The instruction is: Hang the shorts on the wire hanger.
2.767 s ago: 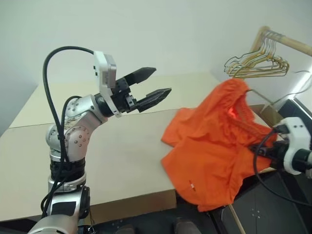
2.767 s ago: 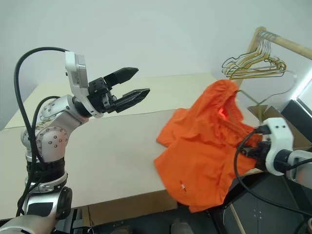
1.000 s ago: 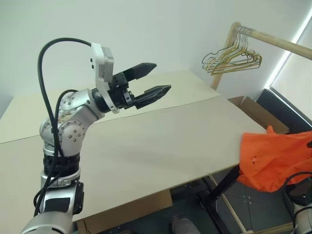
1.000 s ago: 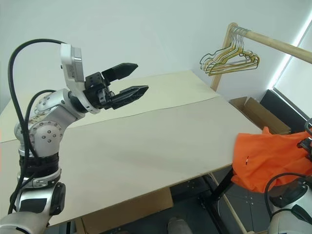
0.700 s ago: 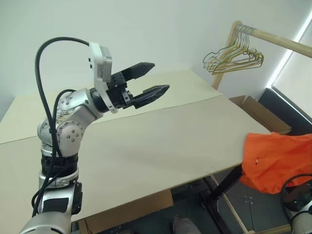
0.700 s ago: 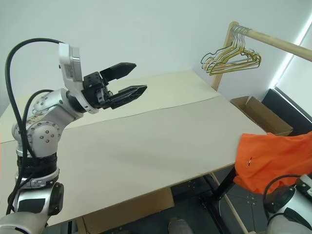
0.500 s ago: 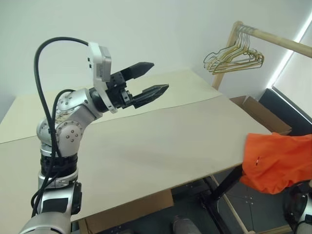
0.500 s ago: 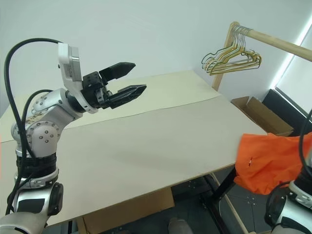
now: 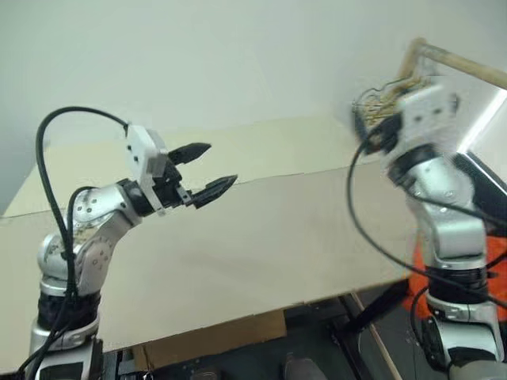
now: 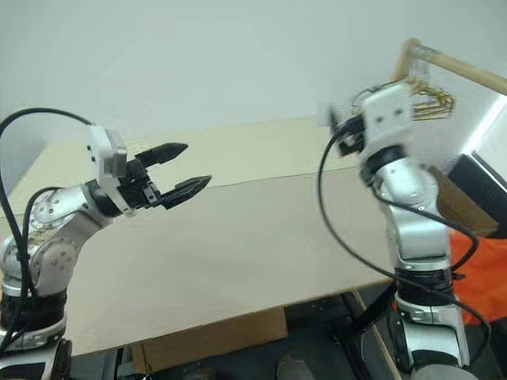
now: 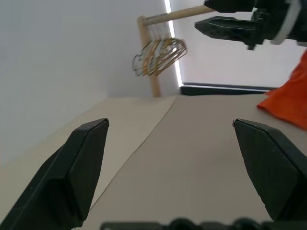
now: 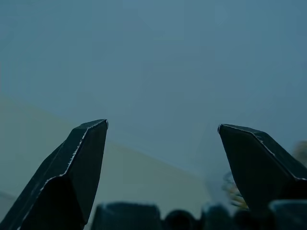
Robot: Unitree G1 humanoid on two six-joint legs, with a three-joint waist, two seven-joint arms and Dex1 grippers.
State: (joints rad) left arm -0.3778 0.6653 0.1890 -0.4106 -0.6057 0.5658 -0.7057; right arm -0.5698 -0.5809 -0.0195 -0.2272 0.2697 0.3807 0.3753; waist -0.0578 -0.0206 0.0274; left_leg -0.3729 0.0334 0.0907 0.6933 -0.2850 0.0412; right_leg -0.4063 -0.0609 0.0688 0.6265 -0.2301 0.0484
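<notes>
Shorts (image 10: pixel 485 273) are hanging low off the desk's (image 9: pixel 261 237) right edge, behind the right arm, nothing holding them. Left gripper (image 9: pixel 203 169) hovers over the desk, fingers spread wide and empty. Right gripper (image 12: pixel 160 139) is up by the hanger bunch (image 11: pixel 158 56), fingers apart too.

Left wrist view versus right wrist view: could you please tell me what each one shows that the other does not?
Left wrist view, not right: the open left hand, the orange shorts beyond the table's edge, the wooden rail. Right wrist view, not left: nothing distinct, merely a look along the open right hand. Both: the right hand, the pale table, the wall and, it seems, the bunched hangers.
</notes>
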